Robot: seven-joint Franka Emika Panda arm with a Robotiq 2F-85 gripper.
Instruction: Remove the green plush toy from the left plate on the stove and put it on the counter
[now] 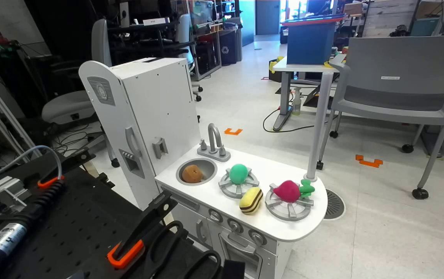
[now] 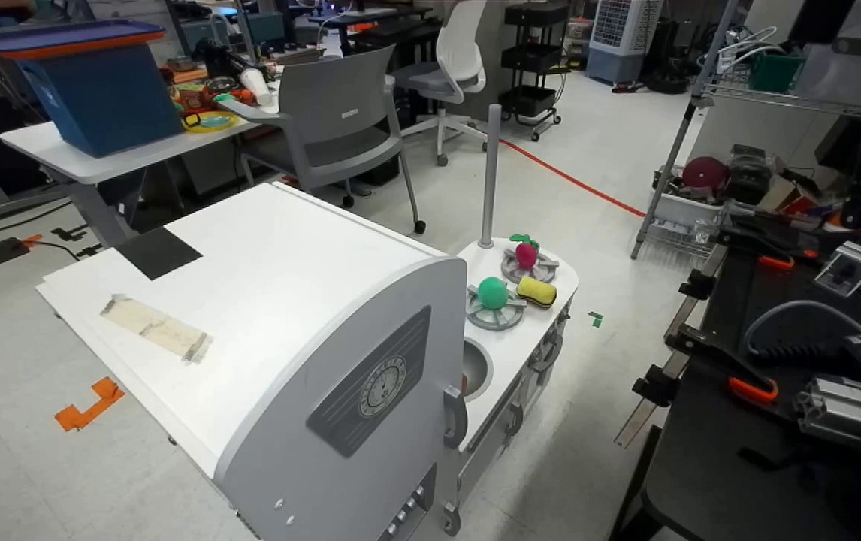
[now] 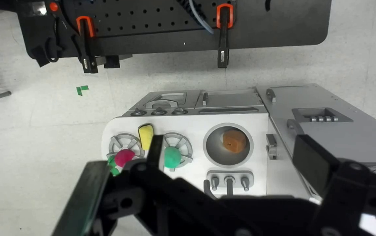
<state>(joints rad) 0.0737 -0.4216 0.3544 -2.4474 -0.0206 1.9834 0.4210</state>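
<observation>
The green plush toy (image 1: 238, 174) rests on the burner grate (image 1: 238, 190) beside the sink basin (image 3: 217, 152). In the wrist view the Robotiq gripper (image 3: 233, 153) is spread wide, either side of that basin; the toy shows near one fingertip (image 3: 154, 150), clear of it.

- Green toy (image 1: 238, 174): matt, cloth-like
- Left plate (image 1: 239, 189): satin, plastic-looking
- Counter (image 1: 272, 172): smooth, faint sheen
- Faucet (image 1: 213, 154): smooth, plastic-looking
- Bench (image 1: 82, 217): matt, perforated surface
- Bin (image 1: 309, 44): smooth plastic look
</observation>
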